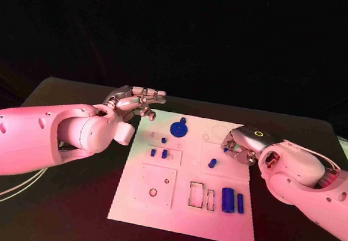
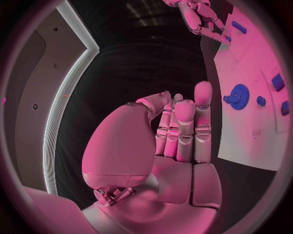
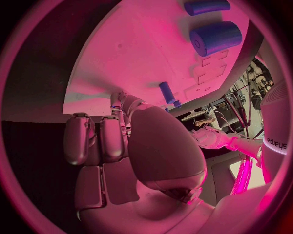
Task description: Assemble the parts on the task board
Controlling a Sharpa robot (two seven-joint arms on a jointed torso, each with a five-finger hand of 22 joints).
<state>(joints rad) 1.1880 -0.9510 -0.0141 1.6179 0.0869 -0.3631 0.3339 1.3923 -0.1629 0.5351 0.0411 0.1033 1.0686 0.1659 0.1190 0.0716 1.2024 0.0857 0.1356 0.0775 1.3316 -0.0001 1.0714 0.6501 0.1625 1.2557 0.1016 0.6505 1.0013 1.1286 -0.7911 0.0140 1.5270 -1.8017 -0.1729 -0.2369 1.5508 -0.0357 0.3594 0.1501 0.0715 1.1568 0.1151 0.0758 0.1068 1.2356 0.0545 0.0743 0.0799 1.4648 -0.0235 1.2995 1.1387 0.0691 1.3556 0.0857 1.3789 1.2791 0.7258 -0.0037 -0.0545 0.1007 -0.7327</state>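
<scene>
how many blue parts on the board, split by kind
blue gear: 1
large blue cylinders: 2
small blue pegs: 5, some too small to tell apart surely
total: 8 on the task board

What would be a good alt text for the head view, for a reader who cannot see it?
A white task board lies on a black table with small blue parts on it, among them a gear and two cylinders. The left hand is by the board's far left corner, and the right hand is over its right edge.
</scene>
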